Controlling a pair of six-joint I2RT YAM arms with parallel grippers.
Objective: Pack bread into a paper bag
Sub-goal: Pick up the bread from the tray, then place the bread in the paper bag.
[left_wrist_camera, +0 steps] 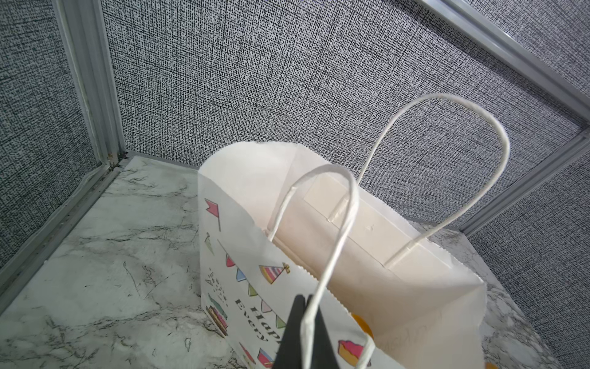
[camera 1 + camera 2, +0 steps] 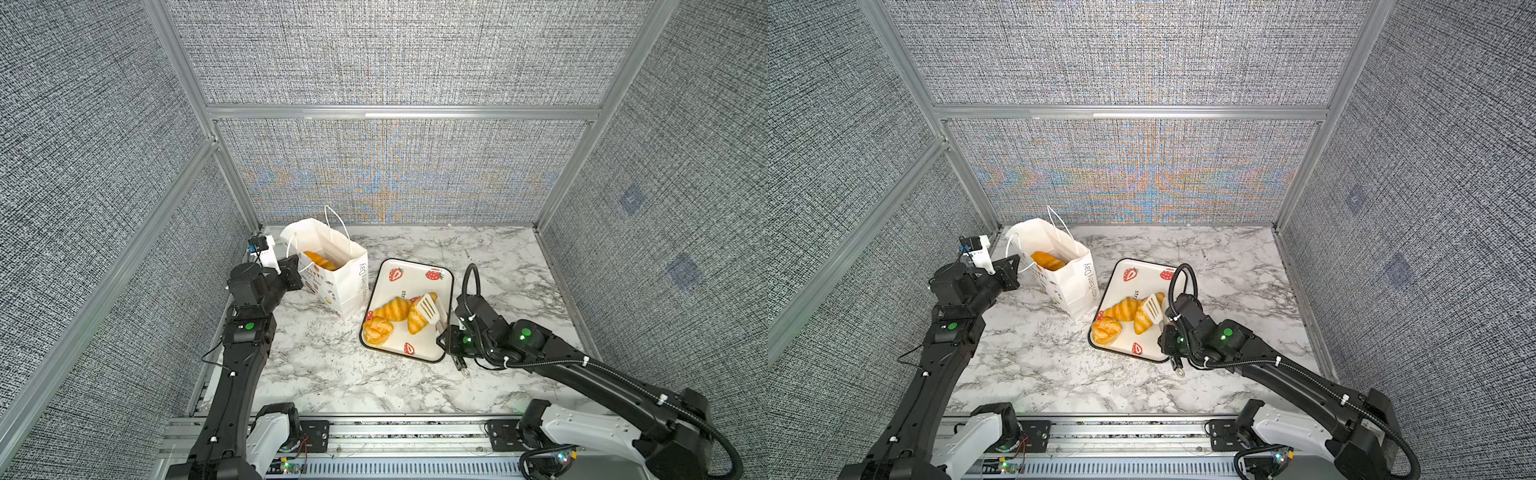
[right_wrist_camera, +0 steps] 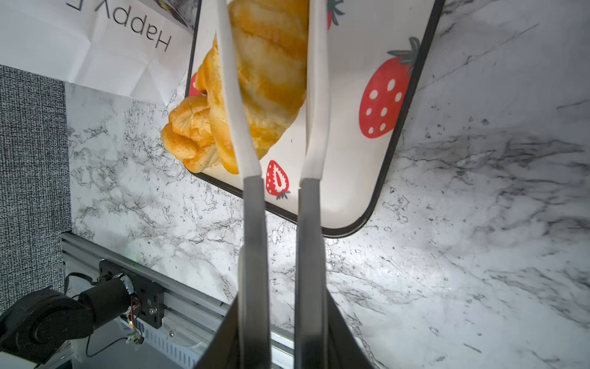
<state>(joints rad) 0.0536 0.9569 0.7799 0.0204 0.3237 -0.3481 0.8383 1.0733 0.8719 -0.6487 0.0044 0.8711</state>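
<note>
**Croissant being straddled by tongs while the bag is being held open**

The paper bag [image 2: 336,286] is being steadied on the worktop [image 2: 316,365] by its near cord handle [image 1: 335,255]. The handle is being pinched between the left fingers [image 1: 295,332], which are pressed together on it. At least 1 golden piece of bread [image 2: 322,261] is lying inside the bag (how many more cannot be told).

A pair of tongs [image 3: 253,239] is being clamped by its grey handles in the right fingers [image 3: 223,348]. The 2 white blades are being held apart, 1 on each side of a croissant [image 3: 271,73] on the strawberry-print tray [image 2: 415,282]. The croissant's long axis is running nearly along the blades, so a squeeze would be made across its narrow width. Whether the blades are touching it cannot be told.

2 more pieces are lying on the tray on the bag's side: a second croissant [image 2: 392,309] and a knotted roll [image 2: 377,330].

The bag is standing just beside the tray, toward the left arm. The right arm is judged the nearer to the tray, and the carry would be made across the tray toward the bag's mouth.
</note>
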